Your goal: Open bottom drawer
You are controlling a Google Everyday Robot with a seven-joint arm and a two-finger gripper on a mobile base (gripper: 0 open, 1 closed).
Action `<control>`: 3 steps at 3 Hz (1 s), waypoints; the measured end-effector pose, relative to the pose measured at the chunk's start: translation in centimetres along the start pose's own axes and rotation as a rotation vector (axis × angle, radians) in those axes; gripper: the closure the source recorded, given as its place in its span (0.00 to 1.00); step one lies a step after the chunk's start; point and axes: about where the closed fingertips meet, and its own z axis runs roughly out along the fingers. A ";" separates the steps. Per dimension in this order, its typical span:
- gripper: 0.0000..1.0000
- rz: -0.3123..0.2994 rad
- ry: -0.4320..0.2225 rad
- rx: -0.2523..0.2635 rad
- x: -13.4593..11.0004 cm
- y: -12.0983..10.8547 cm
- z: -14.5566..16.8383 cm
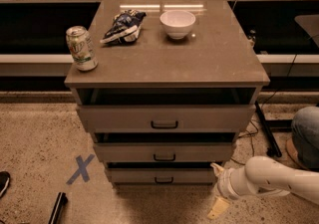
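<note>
The bottom drawer (134, 174) is the lowest of three grey-brown fronts in the cabinet (219, 58). It has a small dark handle (164, 180) at its centre. It sits slightly out, like the two drawers above it. My gripper (216, 190) is at the end of the white arm (269, 178) at the lower right, just off the right end of the bottom drawer. Its two pale fingers (217, 169) are spread apart, one up and one down, and hold nothing. It is apart from the handle, to its right.
On the cabinet top stand a green can (81, 48), a chip bag (122, 25) and a white bowl (177, 23). A blue tape X (79, 168) marks the floor at left. A dark stand leg and cables (266, 128) and a person's knee (305, 131) are at right.
</note>
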 end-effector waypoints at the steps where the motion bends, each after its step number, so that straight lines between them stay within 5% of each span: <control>1: 0.00 -0.017 0.031 0.039 -0.2 -0.1 0.8; 2: 0.00 -0.087 0.042 0.098 -0.3 -1.1 4.0; 3: 0.00 -0.166 -0.046 0.102 -0.7 -1.6 9.2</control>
